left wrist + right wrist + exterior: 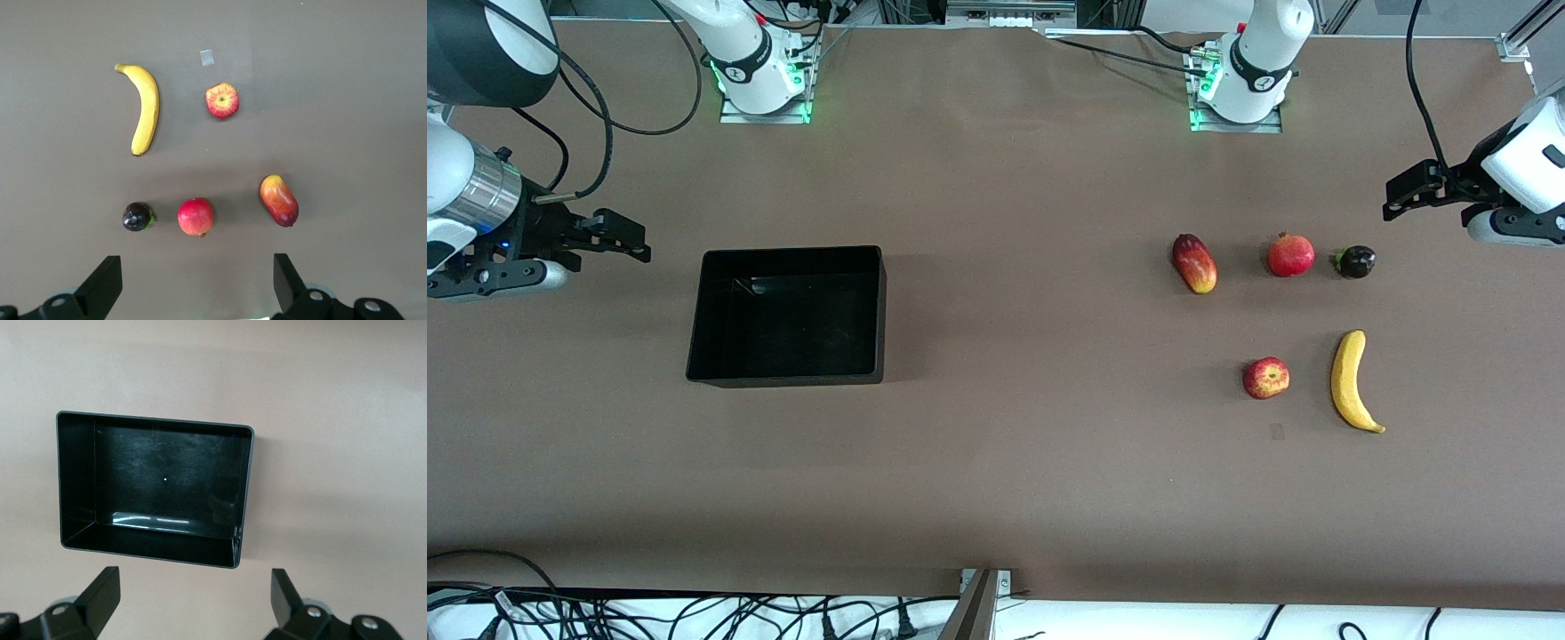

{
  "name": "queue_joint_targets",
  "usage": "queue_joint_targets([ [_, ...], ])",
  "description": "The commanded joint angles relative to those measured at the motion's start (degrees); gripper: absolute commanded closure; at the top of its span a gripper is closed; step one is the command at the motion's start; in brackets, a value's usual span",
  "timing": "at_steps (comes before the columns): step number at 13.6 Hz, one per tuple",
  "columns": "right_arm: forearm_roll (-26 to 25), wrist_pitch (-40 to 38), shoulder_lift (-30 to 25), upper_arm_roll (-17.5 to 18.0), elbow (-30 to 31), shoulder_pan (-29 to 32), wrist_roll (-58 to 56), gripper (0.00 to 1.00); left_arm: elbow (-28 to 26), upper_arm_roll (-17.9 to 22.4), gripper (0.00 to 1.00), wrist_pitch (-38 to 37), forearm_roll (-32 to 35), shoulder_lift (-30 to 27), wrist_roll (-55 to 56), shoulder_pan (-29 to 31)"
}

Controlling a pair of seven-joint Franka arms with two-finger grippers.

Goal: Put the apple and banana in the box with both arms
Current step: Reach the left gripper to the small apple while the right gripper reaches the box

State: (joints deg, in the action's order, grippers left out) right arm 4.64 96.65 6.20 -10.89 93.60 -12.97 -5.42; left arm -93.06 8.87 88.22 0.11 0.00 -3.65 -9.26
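Here we are seeing the box [787, 316] sitting toward the right arm's end of the table [1014, 480], and the apple [1265, 378] lying just beside the banana [1351, 381] toward the left arm's end, both nearer the front camera than a row of three other fruits: a mango [1194, 263], a pomegranate [1290, 255] and a dark mangosteen [1355, 261]. The right gripper [618, 238] is hanging over bare table beside the box, and the left gripper [1414, 197] is hanging over the table's edge region near the mangosteen. From the front we are not making out the finger gaps well; the wrist views are showing them, each pair spread wide and holding nothing. The left wrist view is also revealing the apple's dimpled top and a small pale tape patch [207, 58] by it, while the right wrist view is showing the box's glossy floor.
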Motion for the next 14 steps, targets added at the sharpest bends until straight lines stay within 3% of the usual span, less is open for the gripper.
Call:
queue_joint_targets([
  [1,-1.0,-1.4,0.1,0.0,-1.1,-0.3,0.9,0.0,-2.3,0.0,0.0,2.6,-1.1,-0.9,0.2,0.1],
  [4,-1.0,-1.3,0.3,0.0,-1.1,-0.2,0.6,0.0,-3.8,-0.3,0.0,6.1,-1.1,0.1,3.5,0.0],
  [9,-3.9,-0.7,2.2,-0.2,0.9,0.0,0.6,0.0,-12.0,-2.4,0.0,21.3,-1.2,3.2,7.4,0.2],
  [11,-4.0,5.1,5.3,-0.4,5.4,0.5,0.6,0.0,-14.4,-2.3,0.0,26.8,-1.1,4.9,7.4,0.3],
  [14,-3.5,19.7,10.0,-0.8,14.5,1.6,0.5,0.0,-17.8,-2.4,0.0,36.7,-1.2,8.6,8.1,0.5],
])
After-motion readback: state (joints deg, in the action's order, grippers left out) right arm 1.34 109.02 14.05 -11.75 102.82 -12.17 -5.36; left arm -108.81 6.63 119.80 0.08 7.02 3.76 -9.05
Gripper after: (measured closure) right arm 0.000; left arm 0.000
